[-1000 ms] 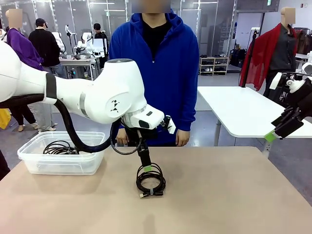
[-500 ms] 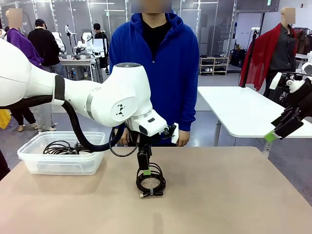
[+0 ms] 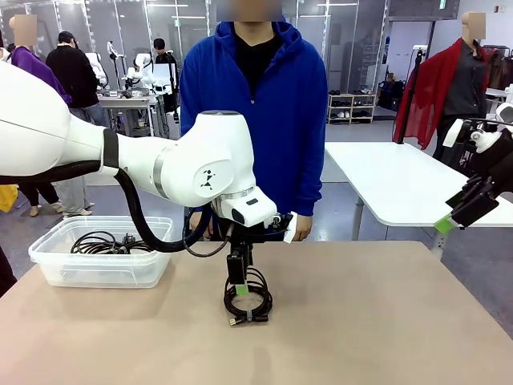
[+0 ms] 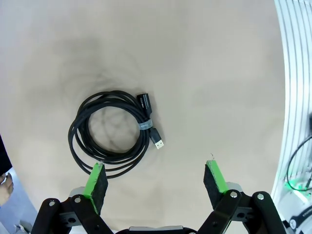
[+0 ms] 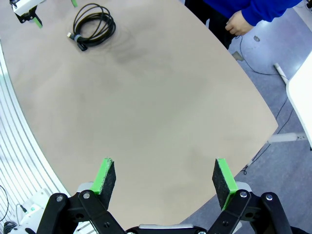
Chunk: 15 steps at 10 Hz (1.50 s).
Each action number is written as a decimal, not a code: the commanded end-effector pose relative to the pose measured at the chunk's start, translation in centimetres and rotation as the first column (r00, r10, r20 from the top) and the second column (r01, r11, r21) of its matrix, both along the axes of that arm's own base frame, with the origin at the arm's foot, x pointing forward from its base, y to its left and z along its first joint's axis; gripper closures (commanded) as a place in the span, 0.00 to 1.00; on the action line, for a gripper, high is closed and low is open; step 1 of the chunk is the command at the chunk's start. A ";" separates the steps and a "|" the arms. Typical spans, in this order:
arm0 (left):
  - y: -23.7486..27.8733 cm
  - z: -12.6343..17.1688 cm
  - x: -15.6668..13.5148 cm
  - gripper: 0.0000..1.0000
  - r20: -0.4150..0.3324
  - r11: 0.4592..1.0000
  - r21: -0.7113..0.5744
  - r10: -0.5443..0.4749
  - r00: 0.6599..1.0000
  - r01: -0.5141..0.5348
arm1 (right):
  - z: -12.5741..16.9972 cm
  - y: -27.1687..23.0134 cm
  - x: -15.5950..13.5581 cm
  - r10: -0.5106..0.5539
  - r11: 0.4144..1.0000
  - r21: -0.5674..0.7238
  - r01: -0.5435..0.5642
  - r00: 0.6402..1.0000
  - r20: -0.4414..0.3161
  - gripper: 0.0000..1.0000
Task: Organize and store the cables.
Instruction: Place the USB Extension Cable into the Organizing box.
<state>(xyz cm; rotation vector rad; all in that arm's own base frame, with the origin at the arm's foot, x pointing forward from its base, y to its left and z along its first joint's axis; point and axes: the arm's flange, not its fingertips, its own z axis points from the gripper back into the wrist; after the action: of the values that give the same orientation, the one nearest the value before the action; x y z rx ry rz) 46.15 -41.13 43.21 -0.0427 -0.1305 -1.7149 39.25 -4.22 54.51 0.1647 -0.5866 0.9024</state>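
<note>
Left gripper (image 4: pixel 152 179) spread wide above table (image 4: pixel 219 73); cable (image 4: pixel 113 131) sits off-centre, under one pad only (other pad over bare top). If closed now: likely pinches one loop or misses. Bin (image 3: pixel 100 273) well left. Right gripper (image 5: pixel 165 179) open, idle.

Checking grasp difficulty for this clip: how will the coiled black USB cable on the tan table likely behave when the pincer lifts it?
The coiled black USB cable looks floppy: thin loops, so it would probably sag from one pinch point. A small band ties the turns, so it likely stays bundled. The open left pincer hovers just above it, one green pad over the coil's edge; it may catch only some strands.
</note>
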 end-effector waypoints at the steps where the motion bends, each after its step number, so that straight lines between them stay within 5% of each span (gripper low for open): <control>1: -0.4 0.3 -0.1 0.00 -0.010 0.999 0.000 0.033 0.999 -0.033 | 0.0 0.1 0.1 -0.010 1.000 0.014 0.010 1.000 0.001 0.00; 15: -1.5 -8.5 3.3 0.00 -0.056 0.979 0.054 0.201 0.978 -0.198 | 0.0 0.1 0.1 -0.010 1.000 0.014 0.010 1.000 0.001 0.00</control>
<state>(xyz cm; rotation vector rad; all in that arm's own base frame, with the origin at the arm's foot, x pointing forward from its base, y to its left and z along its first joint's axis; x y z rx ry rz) 49.17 -42.34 34.84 -0.0759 -0.0447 -1.5332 39.24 -4.27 54.52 0.1644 -0.5870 0.9000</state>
